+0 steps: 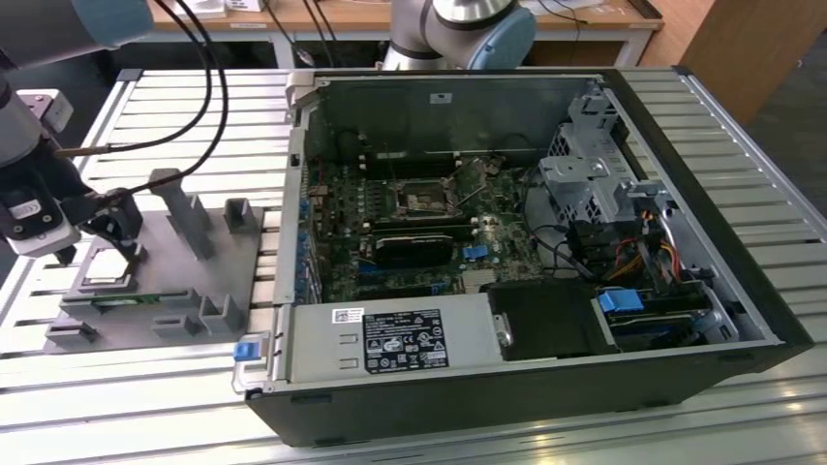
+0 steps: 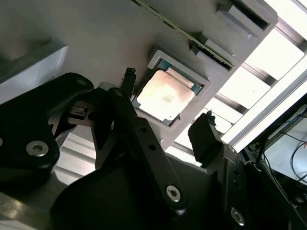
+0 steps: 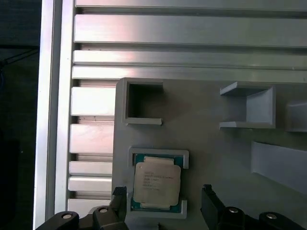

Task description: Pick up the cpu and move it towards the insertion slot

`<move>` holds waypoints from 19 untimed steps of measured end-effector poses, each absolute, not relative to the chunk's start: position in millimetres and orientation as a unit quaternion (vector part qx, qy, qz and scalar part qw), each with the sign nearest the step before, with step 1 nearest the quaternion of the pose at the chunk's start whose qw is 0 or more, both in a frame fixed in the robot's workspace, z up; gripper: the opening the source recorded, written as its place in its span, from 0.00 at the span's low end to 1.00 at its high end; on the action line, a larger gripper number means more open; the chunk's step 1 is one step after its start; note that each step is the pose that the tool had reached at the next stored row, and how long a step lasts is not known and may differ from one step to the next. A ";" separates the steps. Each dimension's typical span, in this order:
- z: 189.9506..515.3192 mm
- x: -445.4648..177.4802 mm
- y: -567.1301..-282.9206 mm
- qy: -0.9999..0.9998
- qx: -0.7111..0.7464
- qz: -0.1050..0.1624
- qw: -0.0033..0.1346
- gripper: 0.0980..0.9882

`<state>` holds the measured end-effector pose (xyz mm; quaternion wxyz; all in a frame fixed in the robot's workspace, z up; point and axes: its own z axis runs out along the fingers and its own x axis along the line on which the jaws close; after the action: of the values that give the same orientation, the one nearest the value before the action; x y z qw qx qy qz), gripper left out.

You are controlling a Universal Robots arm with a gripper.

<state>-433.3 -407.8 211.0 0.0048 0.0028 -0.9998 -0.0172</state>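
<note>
Gripper (image 3: 163,191) poised over the cpu (image 3: 157,184), its two black fingers spread wide, one on either side of the chip and, as far as both wrist views show, touching neither edge; nothing is held. The cpu lies flat in a shallow square pocket (image 3: 158,153) of a grey holder plate (image 1: 162,276). The plate rests on the slatted metal table (image 1: 194,116) at the exterior view's left, well apart from the insertion slot (image 1: 423,201) on the green circuit board inside the open computer case (image 1: 517,407). Several faults seem likely from this position. A finger could land on the pocket's raised rim instead of the chip's edge, since the rim stands just beside the chip, and the jaws would then close on the holder or tip the chip. A grip taken off-centre on such thin, smooth edges could let the chip twist or slip out. The upright posts (image 1: 174,208) on the plate stand near the gripper and could be struck by a sideways sweep. The cpu appears as a small, thin square with a bright silvery metal top carrying faint print, bordered by a narrow green margin, level and squarely seated in its pocket.
</note>
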 end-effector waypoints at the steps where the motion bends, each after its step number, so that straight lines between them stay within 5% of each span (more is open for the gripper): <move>1: 209.5 -433.8 -407.7 -1.000 0.003 -0.017 0.005 0.70; 19: 190.0 -436.1 -402.7 -1.000 0.002 -0.017 0.005 0.70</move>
<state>-436.1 -402.7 190.0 0.0048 0.0016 -0.9998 -0.0171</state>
